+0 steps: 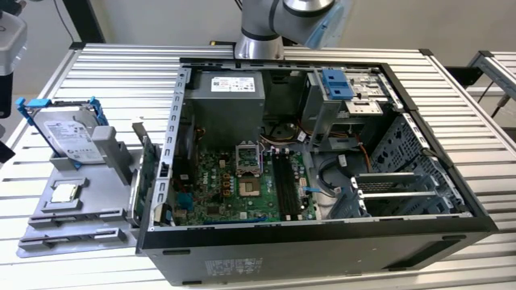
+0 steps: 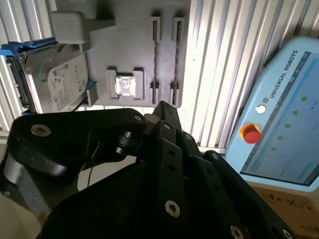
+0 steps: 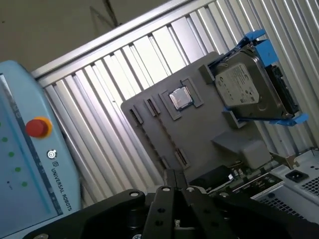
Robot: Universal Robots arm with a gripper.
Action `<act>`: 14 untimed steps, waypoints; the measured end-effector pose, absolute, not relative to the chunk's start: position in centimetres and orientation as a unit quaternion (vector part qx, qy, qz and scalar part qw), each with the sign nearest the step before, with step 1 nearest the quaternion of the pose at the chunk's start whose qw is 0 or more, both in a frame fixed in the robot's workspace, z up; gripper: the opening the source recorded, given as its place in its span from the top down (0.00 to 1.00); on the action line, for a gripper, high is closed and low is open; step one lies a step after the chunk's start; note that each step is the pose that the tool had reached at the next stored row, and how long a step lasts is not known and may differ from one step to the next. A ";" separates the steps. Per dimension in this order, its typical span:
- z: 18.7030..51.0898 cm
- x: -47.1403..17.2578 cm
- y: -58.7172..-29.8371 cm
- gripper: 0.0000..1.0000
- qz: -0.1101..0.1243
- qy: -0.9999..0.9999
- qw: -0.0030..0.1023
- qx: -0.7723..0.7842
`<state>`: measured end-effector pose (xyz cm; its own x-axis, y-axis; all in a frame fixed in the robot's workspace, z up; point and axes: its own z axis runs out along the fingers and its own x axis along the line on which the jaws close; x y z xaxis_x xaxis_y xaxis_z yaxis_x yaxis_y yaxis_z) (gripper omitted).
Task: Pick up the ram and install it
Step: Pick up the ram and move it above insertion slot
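While the robot arm (image 1: pixel 262 27) rises at the far edge of the exterior view, we look down into an open computer case (image 1: pixel 322 241) lying on a slatted metal table (image 1: pixel 121 66). Inside the case is a green circuit board (image 1: pixel 205 181) with a square socket (image 1: pixel 248 175) near its middle and a grey power box (image 1: pixel 229 99) beyond it. Just to the exterior view's right of the socket, long dark strips (image 1: pixel 284 181) run side by side across the board. The ram to be installed is not among those strips but outside the case.

To the exterior view's left of the case, a grey tray (image 1: pixel 77 226) rests on the table. At its far end a hard drive (image 1: pixel 69 136) in a blue frame leans upright. Nearer to us, a small square silver chip (image 1: pixel 64 192) sits in a recess. Between the tray and the case, a green card (image 1: pixel 149 181) stands on edge.

In both wrist views we see the gripper (image 3: pixel 175 175) as a black linkage in the foreground. Its two fingers are brought together tip to tip, closed on themselves, and it is well apart from the tray. In the second wrist view, two long narrow holders (image 2: pixel 154 55) in the tray, just beside the chip, each hold a thin dark stick on edge, the ram. A pale blue control tablet (image 2: pixel 284 129) with a red button (image 2: pixel 250 134) lies beside the table.
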<state>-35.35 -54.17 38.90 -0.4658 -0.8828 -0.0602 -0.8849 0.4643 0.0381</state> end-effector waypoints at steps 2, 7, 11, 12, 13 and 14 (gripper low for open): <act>38.9 -35.4 -54.2 1.00 0.035 0.853 0.018 -0.521; 38.9 -35.4 -54.2 1.00 0.039 0.838 0.019 -0.544; 38.9 -35.3 -54.2 1.00 0.041 0.820 0.019 -0.570; 38.9 -35.4 -54.2 1.00 0.042 0.816 0.019 -0.577; 38.9 -35.4 -54.2 1.00 0.043 0.811 0.019 -0.583; 38.9 -35.4 -54.2 1.00 0.043 0.806 0.019 -0.590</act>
<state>-35.35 -54.16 38.89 -0.3036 -0.9493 -0.0810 -0.9526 0.3006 0.0476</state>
